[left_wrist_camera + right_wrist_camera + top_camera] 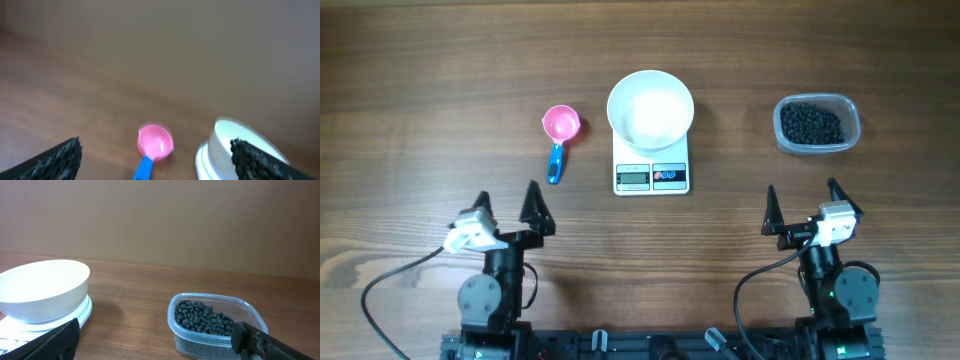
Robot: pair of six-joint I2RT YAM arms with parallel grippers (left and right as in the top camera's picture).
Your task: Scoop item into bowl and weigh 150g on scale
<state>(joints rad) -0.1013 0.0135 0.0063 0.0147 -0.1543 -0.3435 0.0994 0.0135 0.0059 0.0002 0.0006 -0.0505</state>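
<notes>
Nearest to you, at the table's near edge, your left gripper (508, 195) has its jaws spread wide and grips nothing. Your right gripper (801, 190) is the same: jaws wide apart, holding nothing. Both point away from you toward the things laid out farther up the wooden table (420, 90), and neither touches any of them. A black cable (390, 275) loops out from the base of each arm.

The scale (651, 178) lies in the middle, beyond the two arms and between them, with its display and buttons on the edge facing you. The display is too small to read. The white bowl (650, 108) stands upright on the far part of the scale, covering most of the platform, and its inside shows plain white.

The beans (811, 124) are a dark heap in a clear plastic tub (855, 127), well to the right of the bowl and ahead of your right gripper. In the right wrist view the tub stands low on the right and the bowl on the scale is on the left, with wood between them.

A pink scoop (560, 124) with a blue handle lies to the left of the scale, near it but apart. Its cup faces up and its handle points back toward you. It is ahead of your left gripper, a little to its right. The left wrist view is blurred, yet it shows the scoop low in the middle and the bowl at the right.
</notes>
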